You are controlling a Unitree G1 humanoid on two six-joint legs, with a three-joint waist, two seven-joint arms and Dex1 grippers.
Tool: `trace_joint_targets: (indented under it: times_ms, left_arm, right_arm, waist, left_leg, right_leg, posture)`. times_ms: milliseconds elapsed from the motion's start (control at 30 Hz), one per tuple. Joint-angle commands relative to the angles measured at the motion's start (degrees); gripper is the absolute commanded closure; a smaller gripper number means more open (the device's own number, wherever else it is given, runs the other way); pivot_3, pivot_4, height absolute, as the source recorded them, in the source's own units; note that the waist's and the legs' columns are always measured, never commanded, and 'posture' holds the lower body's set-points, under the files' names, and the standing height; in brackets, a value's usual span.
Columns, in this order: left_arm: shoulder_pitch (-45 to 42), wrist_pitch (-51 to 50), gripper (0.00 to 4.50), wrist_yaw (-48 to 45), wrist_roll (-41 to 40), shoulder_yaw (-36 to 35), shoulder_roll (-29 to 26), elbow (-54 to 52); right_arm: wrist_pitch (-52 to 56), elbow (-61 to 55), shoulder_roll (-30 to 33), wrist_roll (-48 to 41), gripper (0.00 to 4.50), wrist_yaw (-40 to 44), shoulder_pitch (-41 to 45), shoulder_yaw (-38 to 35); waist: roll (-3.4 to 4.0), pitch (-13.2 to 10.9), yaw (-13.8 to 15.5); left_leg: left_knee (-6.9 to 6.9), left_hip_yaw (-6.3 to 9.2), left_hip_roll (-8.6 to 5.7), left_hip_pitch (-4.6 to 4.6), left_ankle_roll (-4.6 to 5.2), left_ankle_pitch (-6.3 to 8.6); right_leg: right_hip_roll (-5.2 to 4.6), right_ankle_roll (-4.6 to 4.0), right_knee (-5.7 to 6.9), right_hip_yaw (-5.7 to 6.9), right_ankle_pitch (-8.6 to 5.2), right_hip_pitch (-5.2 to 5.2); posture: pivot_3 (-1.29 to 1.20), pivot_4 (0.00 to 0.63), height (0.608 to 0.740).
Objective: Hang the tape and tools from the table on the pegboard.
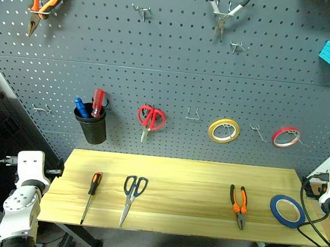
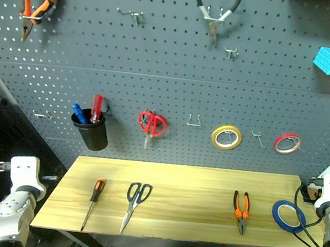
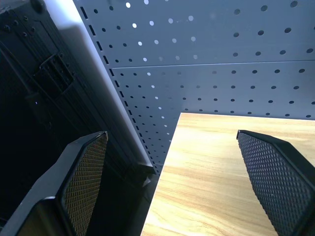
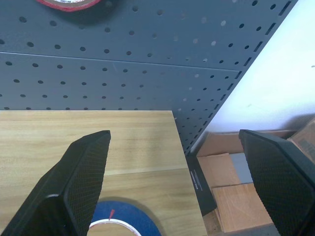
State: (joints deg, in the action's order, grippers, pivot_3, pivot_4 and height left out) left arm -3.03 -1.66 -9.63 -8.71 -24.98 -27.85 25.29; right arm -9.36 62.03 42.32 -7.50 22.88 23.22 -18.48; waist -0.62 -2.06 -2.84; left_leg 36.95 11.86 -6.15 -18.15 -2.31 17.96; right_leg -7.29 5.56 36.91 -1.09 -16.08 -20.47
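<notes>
Right gripper (image 4: 172, 187) spread wide, empty, over table (image 1: 193, 186) right end; blue tape (image 1: 287, 210) flat on table just below fingers. Left gripper (image 3: 182, 191) wide, empty, at table's left edge. Judgement: lower right, pinch ring's rim, lift toward free pegboard (image 1: 171, 70) hook. Pliers (image 1: 238, 205), scissors (image 1: 131, 197), screwdriver (image 1: 91, 195) lie on table leftward of tape.

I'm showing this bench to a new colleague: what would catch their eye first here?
The dark pegboard filling the wall, with red-handled scissors, a yellow tape roll and a red tape roll hung in a row. Below, on the light wood table, lie a screwdriver, scissors, pliers and, at the right end, the blue tape.
</notes>
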Motion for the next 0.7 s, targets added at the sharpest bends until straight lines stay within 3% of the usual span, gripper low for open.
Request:
trace_joint_targets:
  times_ms: [33, 400, 567, 700]
  left_arm:
    - [0.1, 1.61, 0.03, -0.42, 1.24, 0.47, -1.97, -1.29]
    - [3.32, -1.69, 0.03, -2.59, 0.8, 1.59, -1.82, -5.43]
    - [7.87, -7.17, 0.03, -6.24, 1.02, 6.59, 0.55, -15.4]
    - [9.96, -9.76, 0.03, -7.09, 3.94, 12.51, 2.13, -23.29]
  right_arm:
    - [-0.7, -0.68, 1.37, -0.34, 0.0, -0.19, 1.2, -0.65]
    - [0.41, -3.15, 0.45, 0.43, 0.0, 2.48, -0.86, 1.16]
    - [8.55, -11.94, -0.84, 1.0, 0.0, 5.57, -3.76, 4.29]
    - [16.72, -23.82, -1.48, 0.69, 0.0, 7.5, -7.62, 6.61]
  waist:
    - [0.0, 0.0, -0.01]
    - [0.0, 0.0, 0.06]
    - [0.08, -0.56, 0.26]
    - [0.33, -2.32, 0.47]
  left_leg:
    - [0.0, -0.01, 0.0, 0.0, 0.0, 0.0]
    - [-0.01, -0.05, 0.01, 0.0, 0.02, 0.01]
    - [0.01, -0.06, 0.03, -0.1, 0.04, 0.03]
    - [0.06, -0.27, 0.05, -0.15, 0.07, 0.03]
  right_leg:
    - [0.0, 0.0, 0.0, -0.01, 0.0, 0.0]
    - [0.01, 0.0, 0.0, -0.05, 0.0, -0.02]
    - [0.01, 0.0, -0.01, -0.06, 0.0, -0.07]
    - [0.01, 0.06, 0.02, -0.14, 0.03, -0.09]
  posture:
    - [-0.02, 0.0, 0.74]
    - [-0.01, 0.0, 0.74]
    - [-0.05, 0.06, 0.74]
    - [-0.06, 0.109, 0.74]
